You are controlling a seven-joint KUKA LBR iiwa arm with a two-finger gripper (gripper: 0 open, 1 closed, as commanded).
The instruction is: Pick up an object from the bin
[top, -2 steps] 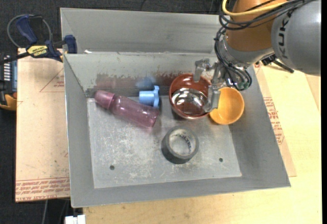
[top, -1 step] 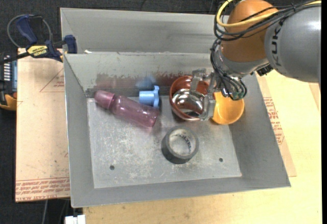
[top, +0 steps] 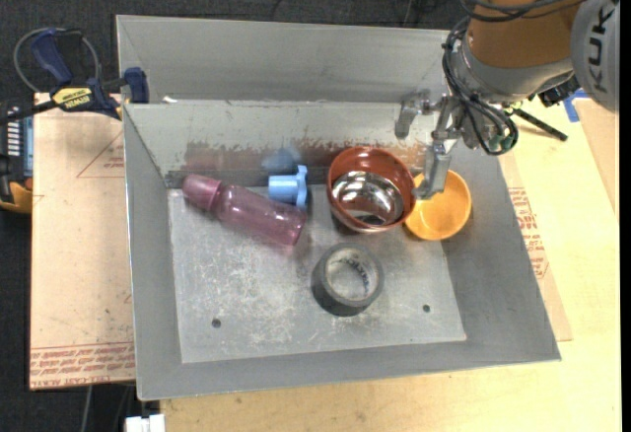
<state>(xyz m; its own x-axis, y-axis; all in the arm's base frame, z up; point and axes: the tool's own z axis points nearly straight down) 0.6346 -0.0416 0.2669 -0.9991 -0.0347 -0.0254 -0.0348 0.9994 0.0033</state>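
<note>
Since the pink bottle [top: 246, 210] and the blue peg [top: 288, 185] lie left of the red-brown bowl [top: 370, 188], with the tape roll [top: 347, 281] in front of it, the clutter is on that side. The orange cup [top: 444, 213] sits just right of the bowl. The gripper [top: 434, 176] hangs at the cup's bowl-side rim; I cannot tell whether it is open or closed. Best to go down straight and lift straight, because right of the bowl the sloping wall of the bin [top: 501, 252] is near.

orange cup [top: 444, 213], red bowl [top: 341, 170], pink bottle [top: 248, 211]
</note>
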